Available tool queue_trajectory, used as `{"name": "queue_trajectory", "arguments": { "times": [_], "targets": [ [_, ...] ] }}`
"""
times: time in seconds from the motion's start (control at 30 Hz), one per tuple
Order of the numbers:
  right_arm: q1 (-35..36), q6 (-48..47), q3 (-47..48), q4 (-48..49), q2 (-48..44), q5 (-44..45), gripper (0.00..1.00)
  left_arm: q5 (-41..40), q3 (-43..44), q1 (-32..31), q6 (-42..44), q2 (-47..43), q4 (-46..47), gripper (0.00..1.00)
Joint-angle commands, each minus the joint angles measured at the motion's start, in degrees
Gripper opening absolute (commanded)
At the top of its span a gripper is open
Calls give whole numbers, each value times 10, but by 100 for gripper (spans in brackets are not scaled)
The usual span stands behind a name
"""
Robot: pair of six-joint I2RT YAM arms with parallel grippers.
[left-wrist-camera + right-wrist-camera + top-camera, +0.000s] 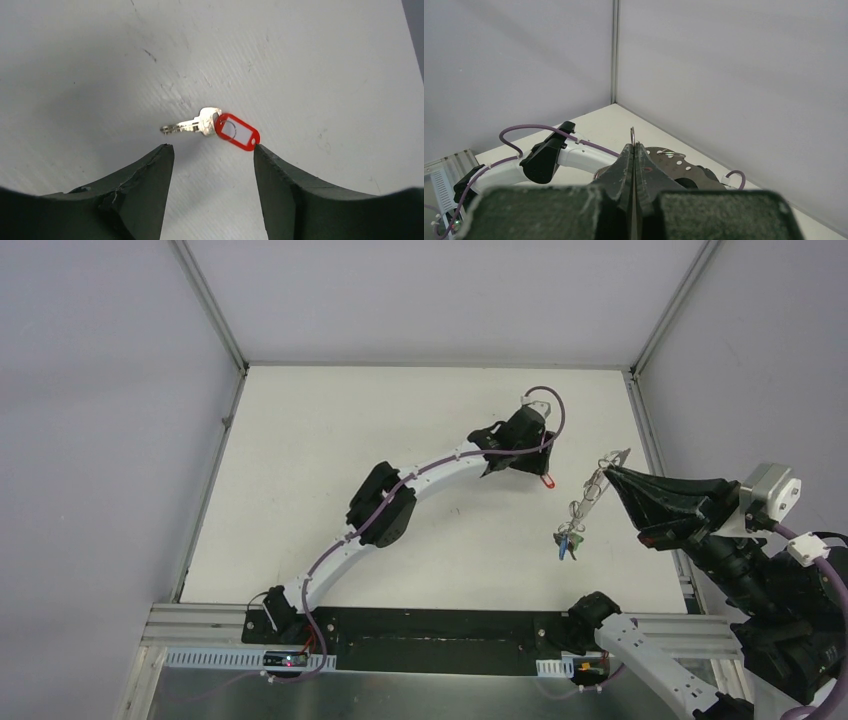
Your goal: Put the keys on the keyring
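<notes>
A silvery key (192, 126) with a red plastic tag (239, 132) lies flat on the white table, also seen as a red speck, the tag (547, 480). My left gripper (212, 150) hovers just over it, open, its right fingertip (260, 152) at the tag's end and nothing between the jaws. My right gripper (608, 472) is shut on the keyring (590, 495), a thin wire hoop held above the table on the right. Green and blue keys (567, 543) hang from its low end. In the right wrist view the keyring's wire (632, 132) pokes up between the shut fingers (626, 160).
White table (330, 490) with grey walls on three sides and a metal frame rail (650, 440) along the right edge. The left arm (390, 505) arcs across the middle. Both arm bases sit on the black strip (430, 630) at the near edge.
</notes>
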Motion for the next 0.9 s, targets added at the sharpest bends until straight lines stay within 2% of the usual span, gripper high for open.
{"name": "queue_trajectory", "arguments": {
  "times": [0.0,0.13,0.5,0.7,0.87],
  "targets": [
    [-2,4,13,17,0,-5,0,-89,72,-26,79,38,32,59],
    [-2,20,6,21,-4,-1,0,-127,107,-33,101,69,34,55],
    [-2,55,-5,28,-5,-11,0,-170,108,-51,167,99,56,49],
    [-2,69,-14,36,-7,-12,0,-192,70,-55,198,73,56,35],
    [-2,72,-16,38,-5,-16,0,-199,14,-56,207,34,67,27]
  ]
}}
